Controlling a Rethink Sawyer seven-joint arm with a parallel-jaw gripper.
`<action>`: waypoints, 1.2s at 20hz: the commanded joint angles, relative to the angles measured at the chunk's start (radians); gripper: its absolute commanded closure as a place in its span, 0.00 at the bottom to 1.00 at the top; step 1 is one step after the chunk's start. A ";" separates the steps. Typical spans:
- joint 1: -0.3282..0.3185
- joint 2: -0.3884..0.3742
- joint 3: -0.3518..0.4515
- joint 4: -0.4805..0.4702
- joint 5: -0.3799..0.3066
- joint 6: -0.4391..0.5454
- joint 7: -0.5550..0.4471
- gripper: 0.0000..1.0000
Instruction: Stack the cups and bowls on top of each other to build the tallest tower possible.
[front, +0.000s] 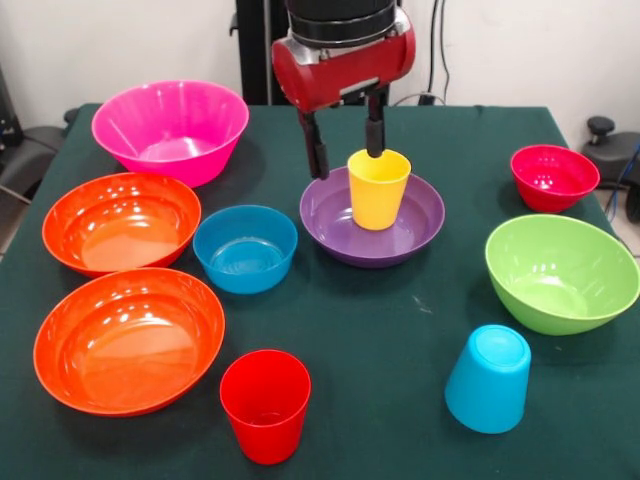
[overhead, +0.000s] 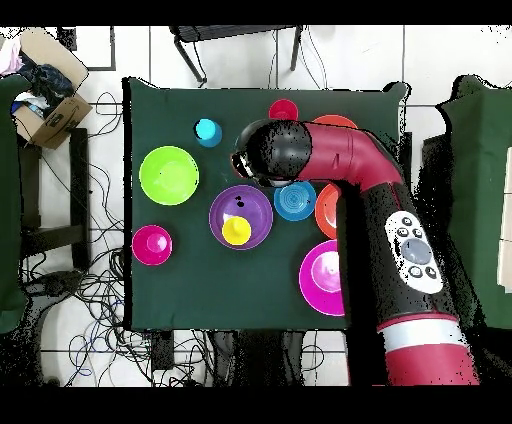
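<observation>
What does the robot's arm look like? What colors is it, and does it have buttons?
The robot arm is thick and rounded, glossy red with black sections. In the overhead view a light grey panel with dark round buttons sits on its black part, and a pale band rings it lower down. Its end effector has two slim black fingers hanging under a red head.

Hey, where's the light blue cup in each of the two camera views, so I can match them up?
Front view: the light blue cup stands upside down near the bottom right, just below the lime green bowl.
Overhead view: the light blue cup is near the table's top edge, left of centre, up and right of the lime green bowl.
Shared landmark: the lime green bowl, the cup's nearest neighbour in both views.
</observation>
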 joint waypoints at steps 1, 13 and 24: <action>-0.079 0.093 0.211 -0.020 -0.165 0.179 -0.563 0.00; -0.242 0.108 0.268 0.003 -0.296 0.197 -0.768 0.00; -0.327 0.154 0.310 0.054 -0.414 0.070 -0.823 0.00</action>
